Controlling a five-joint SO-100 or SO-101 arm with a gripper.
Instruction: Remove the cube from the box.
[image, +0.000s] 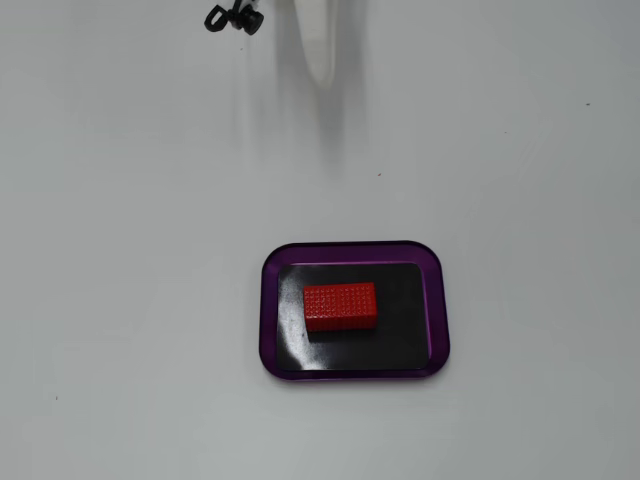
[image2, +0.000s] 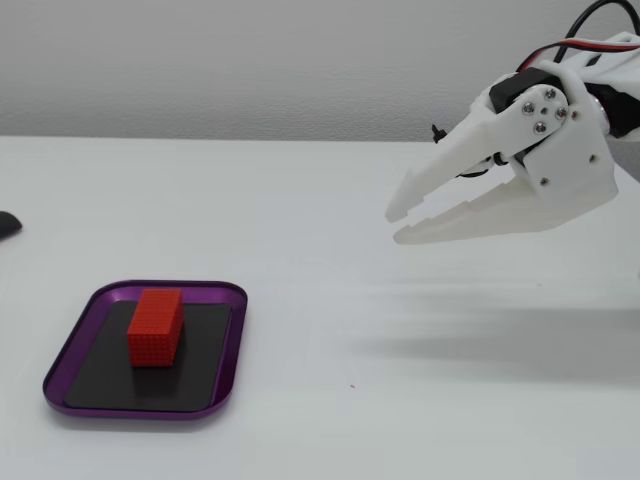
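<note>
Descending from upper right, your empty, slightly parted end effector (image2: 398, 224) may clip the box (image2: 226, 350) rim or nudge the cube (image2: 155, 326) unless you open wider.

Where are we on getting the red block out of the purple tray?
Nothing is done yet: the red block lies flat on the black bottom of the purple tray, untouched. The claw hangs in the air well to the right of the tray in a fixed view, fingers slightly apart and holding nothing. Still to do: the approach, the grasp, the lift, and setting the block down on the white table.
</note>
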